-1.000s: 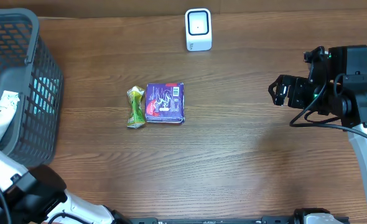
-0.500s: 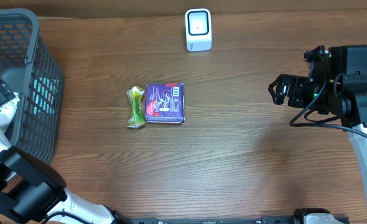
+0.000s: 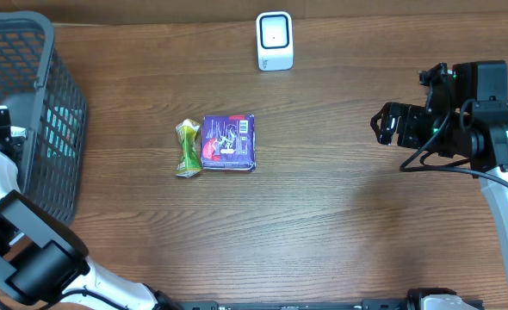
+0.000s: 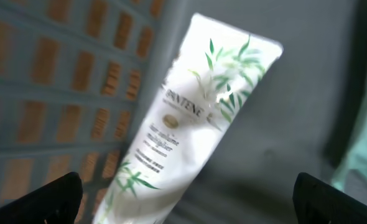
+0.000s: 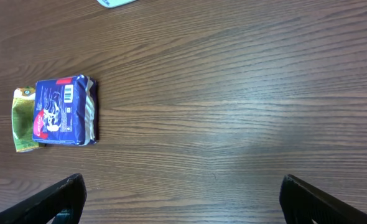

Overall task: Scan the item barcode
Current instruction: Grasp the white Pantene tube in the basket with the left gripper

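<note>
Brown wood table (image 3: 340,215), scanner (image 3: 274,40) at 12, basket (image 3: 60,112) at 9. Only L wrist cam shows white tube (image 4: 190,118) in basket. Pack (image 3: 228,142) mid-table. L gripper (image 4: 193,198), R gripper (image 5: 183,199) wide open, both empty.

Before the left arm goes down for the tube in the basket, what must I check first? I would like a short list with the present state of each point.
1. Left jaws open and empty: ok.
2. Tube lies below the left jaws, between the two fingertips in the left wrist view: ok.
3. Tube is inside the basket with nothing lying on top of it: ok.
4. Barcode on the tube located: cannot tell; only the front label shows.
5. Scanner stands with nothing right in front of it; the purple packet and green packet lie apart from it: ok.
6. Right jaws open, empty and far from the basket: ok.
</note>
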Robot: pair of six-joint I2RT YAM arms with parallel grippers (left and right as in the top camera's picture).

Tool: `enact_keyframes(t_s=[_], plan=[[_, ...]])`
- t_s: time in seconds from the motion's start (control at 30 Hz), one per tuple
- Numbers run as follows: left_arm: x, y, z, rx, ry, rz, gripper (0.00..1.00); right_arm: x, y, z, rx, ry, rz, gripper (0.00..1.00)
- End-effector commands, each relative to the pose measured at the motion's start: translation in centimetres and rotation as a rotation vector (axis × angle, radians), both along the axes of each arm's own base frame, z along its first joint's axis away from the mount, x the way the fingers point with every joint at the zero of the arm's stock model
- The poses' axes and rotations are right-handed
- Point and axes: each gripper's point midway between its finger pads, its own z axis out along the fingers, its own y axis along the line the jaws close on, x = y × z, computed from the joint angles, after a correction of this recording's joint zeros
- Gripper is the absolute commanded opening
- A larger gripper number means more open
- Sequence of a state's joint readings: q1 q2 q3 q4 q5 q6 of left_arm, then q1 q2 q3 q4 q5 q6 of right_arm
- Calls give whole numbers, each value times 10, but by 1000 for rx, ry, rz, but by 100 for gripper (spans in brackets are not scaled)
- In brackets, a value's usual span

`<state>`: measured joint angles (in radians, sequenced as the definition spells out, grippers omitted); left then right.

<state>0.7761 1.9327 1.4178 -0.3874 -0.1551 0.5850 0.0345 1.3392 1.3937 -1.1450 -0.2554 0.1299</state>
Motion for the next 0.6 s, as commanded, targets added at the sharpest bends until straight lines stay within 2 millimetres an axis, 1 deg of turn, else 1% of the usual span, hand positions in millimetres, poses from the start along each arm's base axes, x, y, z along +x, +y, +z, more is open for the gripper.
enact_keyframes(t_s=[0.0,0.1,0.23,0.37,0.5,0.57], plan=[[-14,7,-46,-45,92,-7,100,3,1,8,1,-24,4,100],[-19,13,-61,-73,85,1,100,5,1,8,1,-30,4,100],[-20,14,-69,-122,51,-33,100,6,2,5,1,-20,4,100],[-25,20,-76,-122,56,-37,100,8,2,0,1,-1,4,100],[-29,22,-93,-148,67,-41,100,8,2,-9,0,35,4,100],[-33,21,-107,-174,81,-37,98,9,2,-14,-1,54,4,100]])
